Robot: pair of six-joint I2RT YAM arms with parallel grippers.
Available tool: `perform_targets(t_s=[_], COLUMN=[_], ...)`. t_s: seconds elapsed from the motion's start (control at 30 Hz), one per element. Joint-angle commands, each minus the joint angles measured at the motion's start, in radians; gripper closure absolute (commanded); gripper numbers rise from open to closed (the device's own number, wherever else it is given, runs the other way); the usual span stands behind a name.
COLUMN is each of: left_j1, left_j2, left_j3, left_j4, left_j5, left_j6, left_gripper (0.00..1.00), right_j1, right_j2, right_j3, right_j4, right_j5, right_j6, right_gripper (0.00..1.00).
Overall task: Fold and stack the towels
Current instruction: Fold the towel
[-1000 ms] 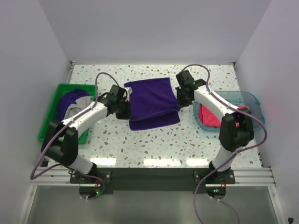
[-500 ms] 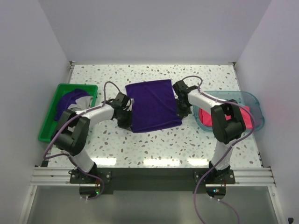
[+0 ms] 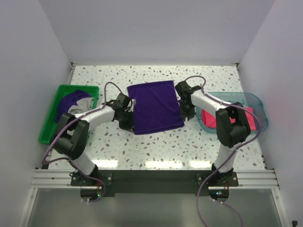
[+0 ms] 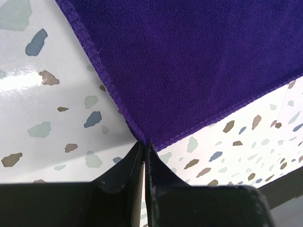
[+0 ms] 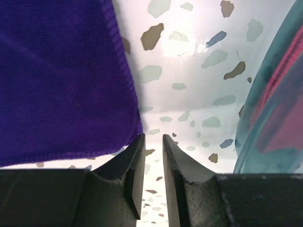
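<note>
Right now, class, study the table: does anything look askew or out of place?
The folded purple towel lies slightly skewed to the table's edges. In the green bin, purple and grey towels sit crumpled, unfolded.

Left arm (image 3: 90,116) and right arm (image 3: 208,100): white shells, black joints, with a purple cable (image 3: 195,77) looped along each. Left hand (image 4: 143,144) and right hand (image 5: 153,137): two black tapered fingers (image 5: 135,165). Black base plate (image 3: 151,178) on a silver rail (image 3: 42,178).

A folded dark purple cloth towel (image 3: 155,107) lies flat between the left gripper (image 3: 129,120) and the right gripper (image 3: 186,113). Outward of the left gripper stands a green plastic bin (image 3: 47,126) holding a crumpled purple towel (image 3: 71,100). Outward of the right gripper, a translucent teal tray (image 3: 253,100) holds a hot pink towel (image 3: 209,120).
</note>
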Motion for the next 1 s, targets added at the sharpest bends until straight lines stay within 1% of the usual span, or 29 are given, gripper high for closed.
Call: perform_targets(t_s=[0.0,0.1,0.13,0.2,0.37,0.53,0.73,0.97], left_j1=[-0.006,-0.008,-0.008,-0.008,-0.008,-0.008,-0.006,-0.005], left_j2=[-0.044,-0.047,-0.045,-0.045,-0.050,-0.056,-0.050,-0.060], left_j3=[0.003,0.001,-0.002,-0.007,-0.020,-0.037,-0.048,-0.067], left_j4=[-0.014,-0.012,-0.012,-0.011,-0.012,-0.008,-0.008,-0.014], left_j5=[0.023,0.014,0.014,0.014,0.009,0.006,0.002,-0.006], left_j6=[0.012,0.015,0.017,0.020,0.026,0.025,0.029,0.029], left_gripper=[0.90,0.90,0.90,0.90,0.90,0.90,0.91,0.93], right_j1=[0.018,0.018,0.018,0.018,0.018,0.018,0.015,0.016], right_j2=[-0.092,-0.120,-0.126,-0.128,-0.108,-0.088,-0.072,-0.086], right_j3=[0.036,-0.002,-0.013,-0.042,-0.122,-0.197,-0.286,-0.318], right_j4=[-0.015,0.075,0.099,0.160,0.228,0.269,0.314,0.309], right_j5=[-0.006,-0.057,-0.108,-0.142,-0.214,-0.227,-0.196,-0.163], right_j6=[0.000,0.041,0.063,0.095,0.126,0.132,0.136,0.133], right_gripper=[0.74,0.75,0.75,0.76,0.77,0.77,0.78,0.77])
